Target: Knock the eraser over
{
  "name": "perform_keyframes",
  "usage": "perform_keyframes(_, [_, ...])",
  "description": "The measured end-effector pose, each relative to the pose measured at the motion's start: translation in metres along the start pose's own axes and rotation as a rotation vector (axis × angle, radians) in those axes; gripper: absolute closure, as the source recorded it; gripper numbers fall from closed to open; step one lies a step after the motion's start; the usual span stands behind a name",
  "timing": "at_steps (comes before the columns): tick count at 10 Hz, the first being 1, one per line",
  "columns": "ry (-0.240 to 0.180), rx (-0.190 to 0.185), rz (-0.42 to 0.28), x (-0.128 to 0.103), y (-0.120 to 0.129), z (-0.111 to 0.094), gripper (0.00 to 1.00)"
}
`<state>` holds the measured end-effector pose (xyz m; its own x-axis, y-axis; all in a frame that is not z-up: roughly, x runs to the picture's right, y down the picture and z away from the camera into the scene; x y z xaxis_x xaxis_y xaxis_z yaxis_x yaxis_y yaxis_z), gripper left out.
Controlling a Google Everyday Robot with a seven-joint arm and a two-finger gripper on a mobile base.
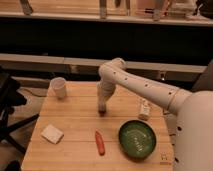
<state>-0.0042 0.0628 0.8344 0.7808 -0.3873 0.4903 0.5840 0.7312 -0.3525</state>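
- The eraser (145,109) looks to be the small pale block standing upright near the right edge of the surface (80,122), just above the green bowl (137,139) and close beside the robot's white body. I judge it not yet knocked over.
- The claw (102,107) hangs low over the middle of the surface, pointing down, well to the left of the eraser. I cannot tell how it is set or whether it has hold of anything.
- Risk: a sideways sweep toward the eraser that rides too high would pass over its top and leave it standing.
- Risk: a push too low or too slow may slide the block along the surface rather than tip it, and it stands near the right edge, so it could be shoved off.
- Risk: if it topples toward the front, it may land in or against the bowl, or nudge the bowl.
- Risk: the arm's forearm (145,87) already stretches above the eraser's side of the surface; folding the arm back could brush the block by accident.
- The red pepper-like thing (100,142), the white sponge-like pad (52,134) and the white cup (59,87) lie away from that path, so I judge them unlikely to be disturbed.
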Motion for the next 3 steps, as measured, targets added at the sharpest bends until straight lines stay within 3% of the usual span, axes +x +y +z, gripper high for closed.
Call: perform_keyframes(3, [-0.01,-0.003,-0.01,0.0023,0.0041,0.0014,0.95])
